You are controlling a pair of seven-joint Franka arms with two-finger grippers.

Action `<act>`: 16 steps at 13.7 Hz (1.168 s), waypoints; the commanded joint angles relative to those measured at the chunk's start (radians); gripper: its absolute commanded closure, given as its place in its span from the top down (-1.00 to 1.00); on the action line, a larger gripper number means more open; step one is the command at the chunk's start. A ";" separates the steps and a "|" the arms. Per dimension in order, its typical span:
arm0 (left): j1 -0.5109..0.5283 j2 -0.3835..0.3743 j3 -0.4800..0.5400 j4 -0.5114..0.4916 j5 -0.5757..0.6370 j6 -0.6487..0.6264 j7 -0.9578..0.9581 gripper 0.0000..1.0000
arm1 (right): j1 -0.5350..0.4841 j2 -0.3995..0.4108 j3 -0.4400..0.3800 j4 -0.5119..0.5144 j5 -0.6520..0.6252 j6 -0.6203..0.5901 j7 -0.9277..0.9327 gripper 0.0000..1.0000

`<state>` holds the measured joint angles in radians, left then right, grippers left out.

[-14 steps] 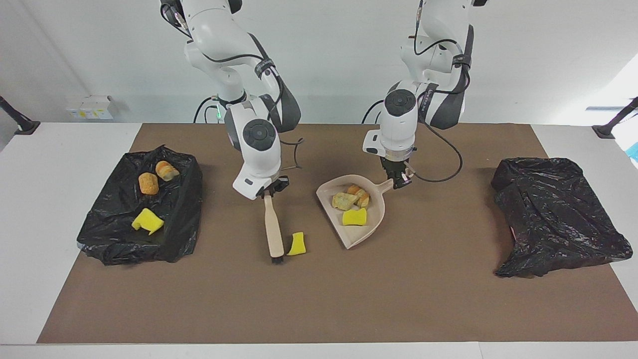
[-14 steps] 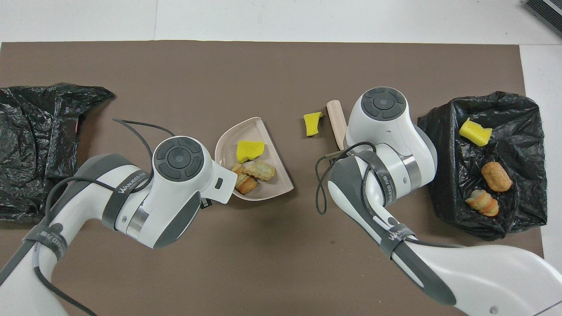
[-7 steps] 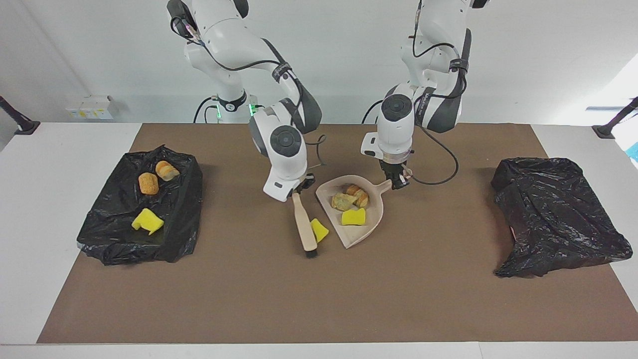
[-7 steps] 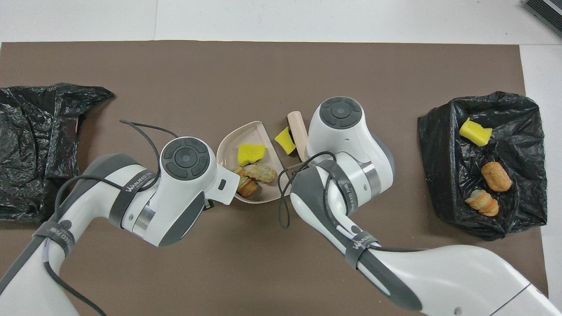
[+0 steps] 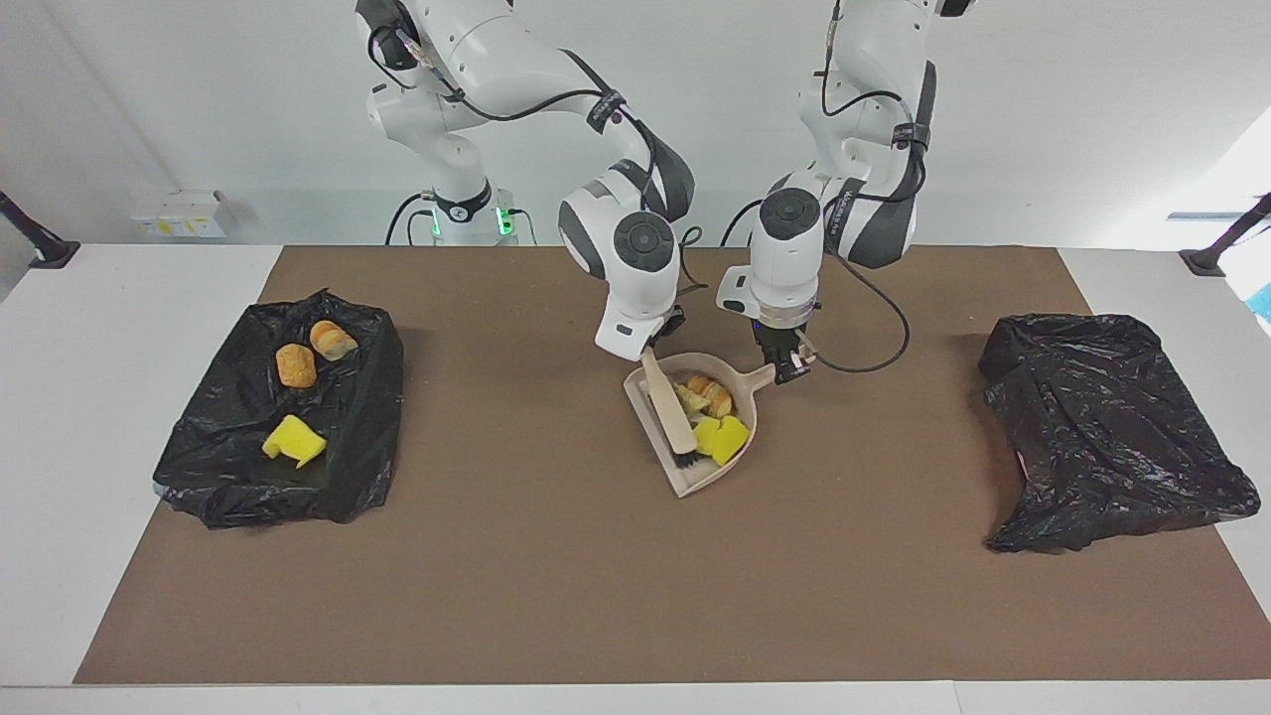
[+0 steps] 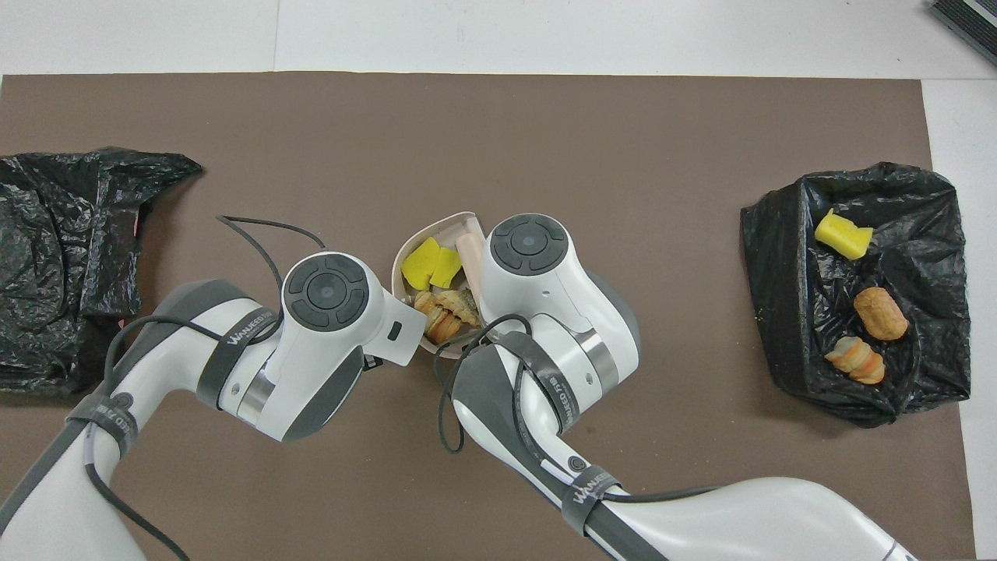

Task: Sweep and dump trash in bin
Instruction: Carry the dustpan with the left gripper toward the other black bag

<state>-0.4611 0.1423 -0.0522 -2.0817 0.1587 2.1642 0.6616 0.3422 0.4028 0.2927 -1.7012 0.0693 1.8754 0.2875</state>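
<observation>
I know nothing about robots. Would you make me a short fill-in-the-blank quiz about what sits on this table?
1. The right hand holds the ____.
2. The left hand grips the handle of the ____.
3. The dustpan holds ____ yellow chunks.
4. The open black bag contains ____ pieces of trash.

Missing words: brush; dustpan; two; three

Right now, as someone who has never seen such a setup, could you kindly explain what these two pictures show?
Two white robot arms work at a brown-covered table. One picture faces them; the other looks down from above them. The left gripper is shut on the handle of a beige plastic dustpan holding yellow chunks and bread pieces. The right gripper is shut on a beige-handled brush, its bristles inside the pan. A black-lined bin at the right arm's end holds three more pieces; a crumpled black bag lies at the left arm's end.
</observation>
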 commanded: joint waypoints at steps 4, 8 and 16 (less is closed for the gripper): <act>0.105 -0.013 0.002 0.009 -0.089 0.039 0.191 -1.00 | -0.025 -0.108 0.008 -0.001 0.043 -0.027 0.012 -1.00; 0.200 -0.024 0.002 0.069 -0.176 -0.006 0.320 -1.00 | -0.011 -0.111 0.029 0.000 0.041 -0.025 0.071 -1.00; 0.445 0.006 0.005 0.356 -0.188 -0.271 0.620 -1.00 | 0.133 -0.214 0.040 -0.093 0.041 -0.007 0.471 -1.00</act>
<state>-0.0799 0.1286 -0.0384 -1.8120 0.0013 1.9630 1.1918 0.4582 0.2592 0.3320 -1.7147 0.0935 1.8610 0.6851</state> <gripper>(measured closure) 0.687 0.744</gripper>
